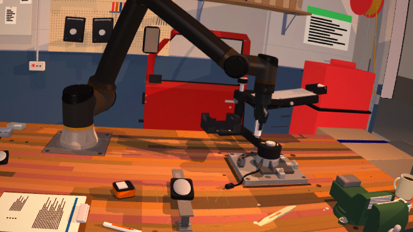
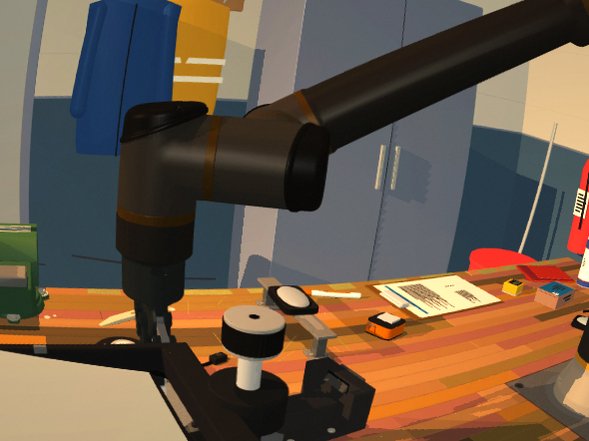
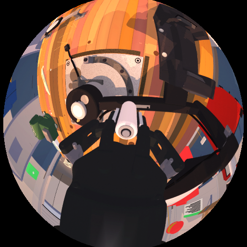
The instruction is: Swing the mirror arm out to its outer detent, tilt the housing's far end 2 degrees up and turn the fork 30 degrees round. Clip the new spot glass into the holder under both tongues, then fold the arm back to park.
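Note:
My gripper point(image 1: 258, 127) point(image 3: 126, 118) hangs over the black mirror arm point(image 1: 249, 137) and is closed around the arm's white upright handle point(image 1: 257, 128) point(image 3: 126, 122). The arm runs from its round pivot hub point(image 1: 269, 149) point(image 3: 81, 108) on the grey base plate point(image 1: 266, 170) to a black fork and holder point(image 1: 223, 122) point(image 3: 183, 56). The mirror housing point(image 1: 290, 95) stands above, reaching right. A white-topped knob point(image 2: 253, 330) sits on a post by the fork. The spot glass point(image 1: 182, 187) point(image 2: 293, 297) rests in a black frame on a grey stand at the front of the bench.
An orange box point(image 1: 123, 189) lies left of the spot glass. A green vise point(image 1: 368, 205) and a mug point(image 1: 405, 186) fill the front right corner. A clipboard point(image 1: 37, 212), a pen point(image 1: 120, 227) and a cream pry tool point(image 1: 274, 215) lie along the front edge.

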